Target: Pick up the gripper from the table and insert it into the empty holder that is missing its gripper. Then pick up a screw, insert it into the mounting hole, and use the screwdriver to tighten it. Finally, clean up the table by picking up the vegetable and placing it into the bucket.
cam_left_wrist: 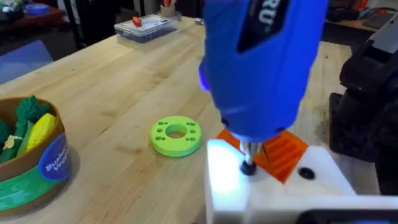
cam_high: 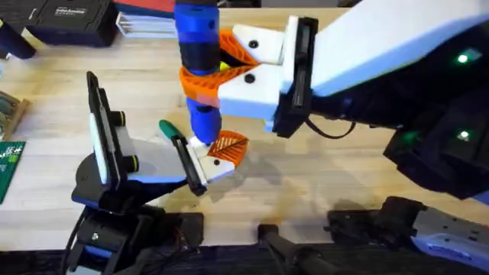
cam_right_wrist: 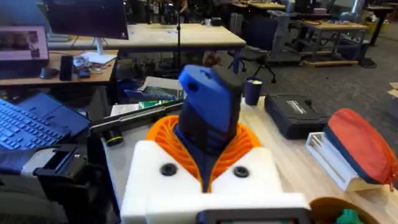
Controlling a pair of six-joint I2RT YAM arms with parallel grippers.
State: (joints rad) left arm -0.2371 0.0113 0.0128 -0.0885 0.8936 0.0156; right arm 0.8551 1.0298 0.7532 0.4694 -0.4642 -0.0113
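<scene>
1. The right pincer [cam_high: 221, 65], white with orange ribbed pads, clamps the bright blue screwdriver [cam_high: 199, 69] upright.
2. Its dark tip meets the white holder [cam_left_wrist: 273, 186] of the orange finger [cam_left_wrist: 283, 152] on the left arm.

We see a pale wooden table [cam_left_wrist: 112, 93] | on it a bright green round plastic disc with holes [cam_left_wrist: 176, 135] | a clear plastic box with red contents [cam_left_wrist: 146, 26] at its far edge | a green circuit board [cam_high: 9, 164] | a black hard case [cam_right_wrist: 297, 113] | an open laptop [cam_right_wrist: 28, 124] on a desk behind.
</scene>
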